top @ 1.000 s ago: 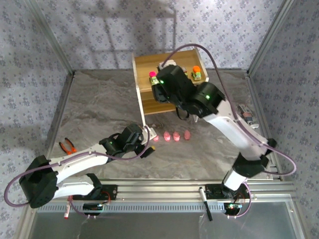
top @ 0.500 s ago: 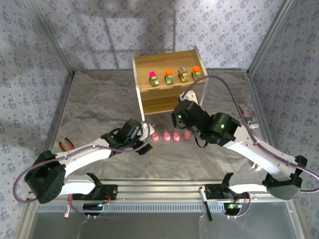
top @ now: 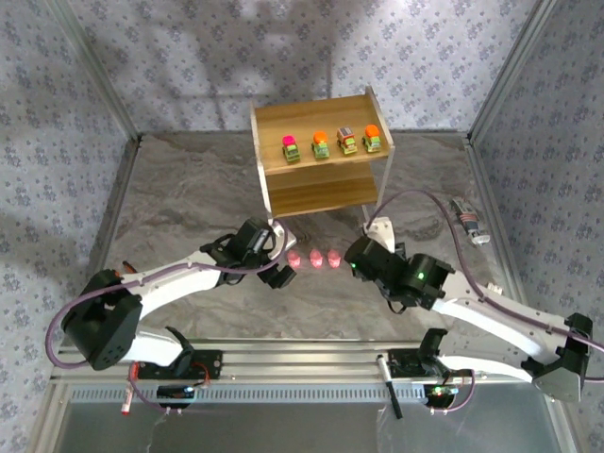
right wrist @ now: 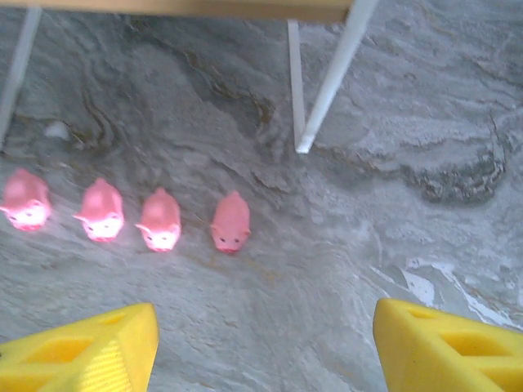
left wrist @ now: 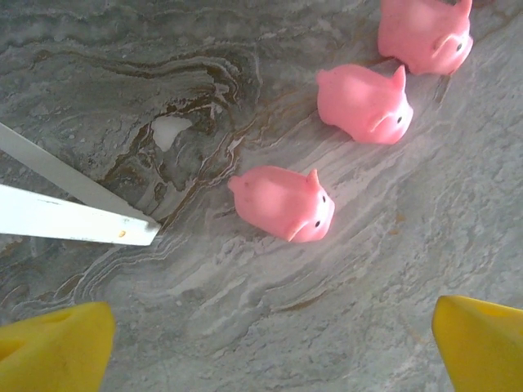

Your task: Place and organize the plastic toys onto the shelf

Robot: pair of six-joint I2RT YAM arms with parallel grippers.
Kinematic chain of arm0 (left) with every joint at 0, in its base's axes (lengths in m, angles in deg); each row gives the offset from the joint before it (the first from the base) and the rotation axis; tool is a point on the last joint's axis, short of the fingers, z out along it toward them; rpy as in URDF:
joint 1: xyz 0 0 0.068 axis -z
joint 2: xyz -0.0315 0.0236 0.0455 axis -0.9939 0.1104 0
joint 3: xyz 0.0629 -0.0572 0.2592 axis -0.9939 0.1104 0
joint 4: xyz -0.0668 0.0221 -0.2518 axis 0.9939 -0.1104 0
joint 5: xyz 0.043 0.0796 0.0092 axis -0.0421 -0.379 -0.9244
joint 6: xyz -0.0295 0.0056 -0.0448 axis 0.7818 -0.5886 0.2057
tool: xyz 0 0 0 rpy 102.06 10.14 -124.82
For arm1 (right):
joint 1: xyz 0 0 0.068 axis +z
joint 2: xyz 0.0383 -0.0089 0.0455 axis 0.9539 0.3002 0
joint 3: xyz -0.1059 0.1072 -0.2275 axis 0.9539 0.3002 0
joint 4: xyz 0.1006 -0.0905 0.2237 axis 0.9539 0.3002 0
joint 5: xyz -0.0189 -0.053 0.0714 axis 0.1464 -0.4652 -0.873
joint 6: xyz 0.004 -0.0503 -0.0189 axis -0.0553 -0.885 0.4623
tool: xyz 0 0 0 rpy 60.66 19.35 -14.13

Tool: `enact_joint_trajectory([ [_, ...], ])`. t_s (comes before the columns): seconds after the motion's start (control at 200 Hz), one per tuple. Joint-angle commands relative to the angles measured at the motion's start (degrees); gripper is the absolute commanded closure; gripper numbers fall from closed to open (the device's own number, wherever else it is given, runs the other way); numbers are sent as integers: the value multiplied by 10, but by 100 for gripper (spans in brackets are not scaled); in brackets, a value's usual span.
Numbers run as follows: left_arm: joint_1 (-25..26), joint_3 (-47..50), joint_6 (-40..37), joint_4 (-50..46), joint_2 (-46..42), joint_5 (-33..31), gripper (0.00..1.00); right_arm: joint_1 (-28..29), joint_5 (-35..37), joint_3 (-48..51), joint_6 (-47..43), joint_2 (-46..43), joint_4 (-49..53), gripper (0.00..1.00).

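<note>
Right arm (top: 472,307) dropped from shelf (top: 321,196), stretched low, claw (right wrist: 261,347) spread above pigs (right wrist: 161,222)

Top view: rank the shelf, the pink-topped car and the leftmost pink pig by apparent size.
1. shelf, far the largest.
2-3. pink-topped car and leftmost pink pig: both tiny and about alike, so I leave them unranked.
</note>
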Motion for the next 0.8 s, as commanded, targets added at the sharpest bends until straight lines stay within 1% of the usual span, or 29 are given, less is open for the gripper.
enact_joint_trajectory([
  [0.0,-4,16,29,34,-8,23,0,-35,2,30,22,-22,-17,28],
  [0.22,-13,46,35,71,-16,30,0,-92,-55,95,24,-28,-69,28],
  [0.33,-19,56,34,91,-18,30,0,-102,-69,114,17,-12,-99,28],
  [0.47,-25,82,29,135,-26,30,0,-105,-87,130,5,15,-149,28],
  [0.62,-28,117,26,200,-25,27,0,-104,-91,148,-2,36,-196,28],
  [0.794,-27,131,13,222,-23,57,0,-104,-102,167,-3,60,-240,29],
])
